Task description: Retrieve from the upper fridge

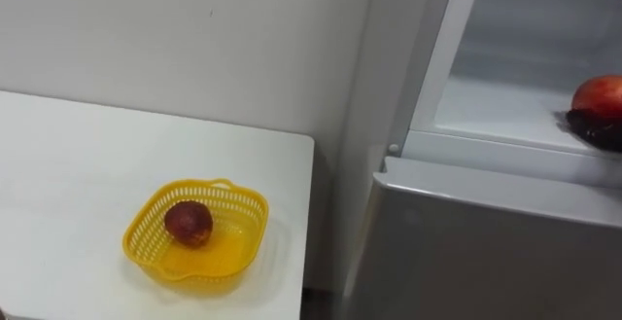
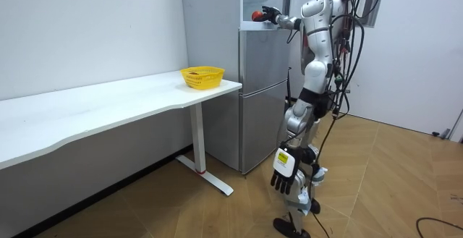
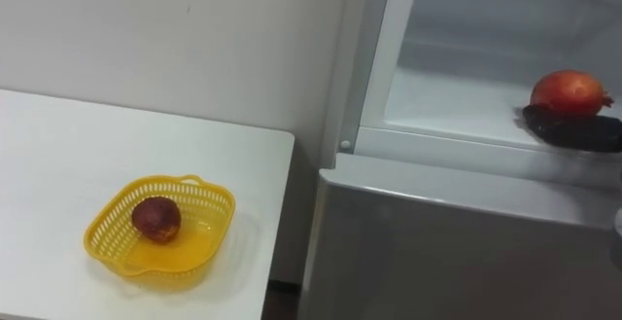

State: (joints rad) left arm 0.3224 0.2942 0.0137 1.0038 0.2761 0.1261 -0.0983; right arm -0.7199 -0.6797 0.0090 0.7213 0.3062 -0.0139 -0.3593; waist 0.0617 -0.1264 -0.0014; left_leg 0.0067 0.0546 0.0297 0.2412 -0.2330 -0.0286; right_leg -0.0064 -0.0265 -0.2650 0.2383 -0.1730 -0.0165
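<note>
A red round fruit (image 3: pixel 570 92) rests on the white shelf (image 3: pixel 457 106) of the open upper fridge compartment, near its front edge. My right hand (image 3: pixel 573 128) reaches in from the right, its dark fingers lying straight just below and in front of the fruit, none curled over it. In the room view I stand close to the fridge (image 2: pixel 257 86) with that arm raised to the fruit (image 2: pixel 256 14). My left hand (image 2: pixel 284 171) hangs by my leg with relaxed fingers and nothing in it.
A yellow mesh basket (image 3: pixel 222 195) holding one dark red fruit (image 3: pixel 156 218) stands on the white table (image 3: pixel 58 155) left of the fridge, near the table's end. The grey lower fridge door (image 3: pixel 457 252) is closed. A white wall runs behind.
</note>
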